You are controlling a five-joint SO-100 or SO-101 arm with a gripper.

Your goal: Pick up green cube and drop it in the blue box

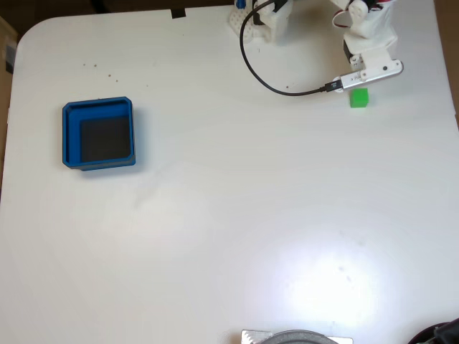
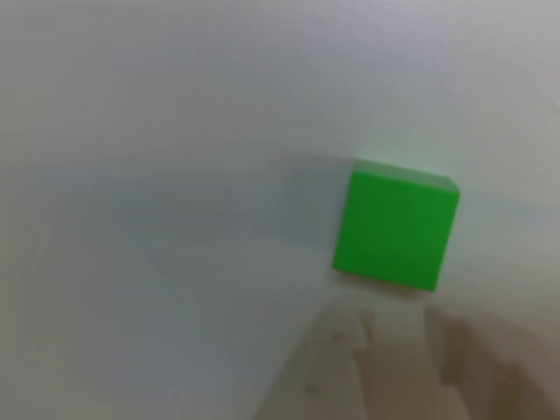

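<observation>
The green cube lies near the table's top-right corner, just below the gripper, whose grip I cannot tell.

A white table with rounded corners, seen from above. At the left sits the blue box, a square shallow tray with thick blue walls, clipped corners and a dark floor, with nothing in it. Far across the table, near the top right, lies the green cube. Just above the cube is the white robot arm, with a flat silver-white part reaching over the cube's upper edge. A black cable loops from that part up to a white base at the top edge. The arm's pincer is hidden beneath it.
</observation>
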